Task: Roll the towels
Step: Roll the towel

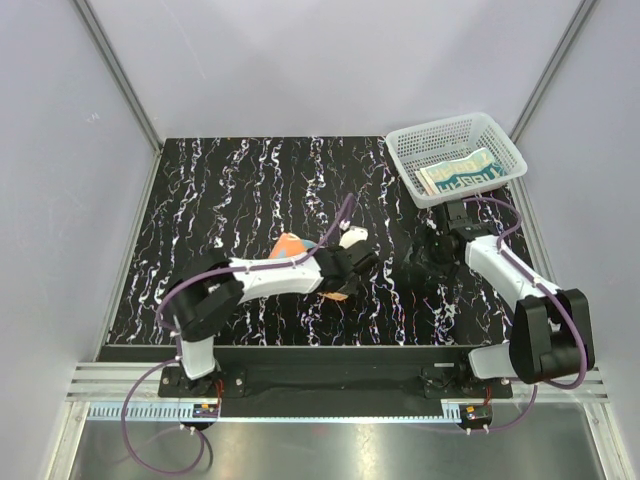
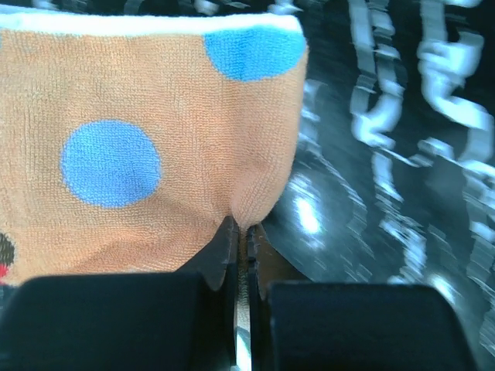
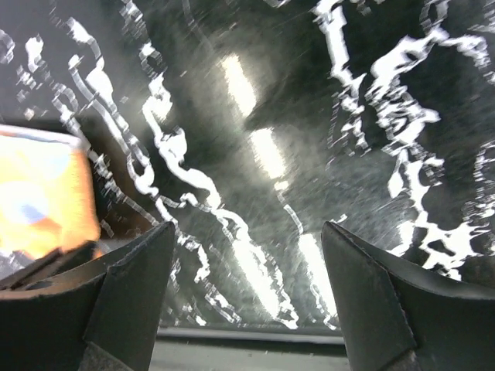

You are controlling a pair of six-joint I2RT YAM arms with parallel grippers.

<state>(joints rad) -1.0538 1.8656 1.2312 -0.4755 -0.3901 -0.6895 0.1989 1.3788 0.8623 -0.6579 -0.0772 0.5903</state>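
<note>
Top view: the left claw [image 1: 338,281] sits on the orange towel [image 1: 289,245]. Beyond the right claw [image 1: 428,255], a cream towel [image 1: 462,172] lettered "RABBIT" lies in a basket [image 1: 440,123]. Left wrist: the jaws are pinched tight on the orange towel's edge. Right wrist: the jaws are wide apart and empty, with the orange towel to their left.

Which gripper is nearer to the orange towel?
Left. The left gripper is shut on the edge of the orange towel; the right gripper is open, off to its right, not touching.
</note>
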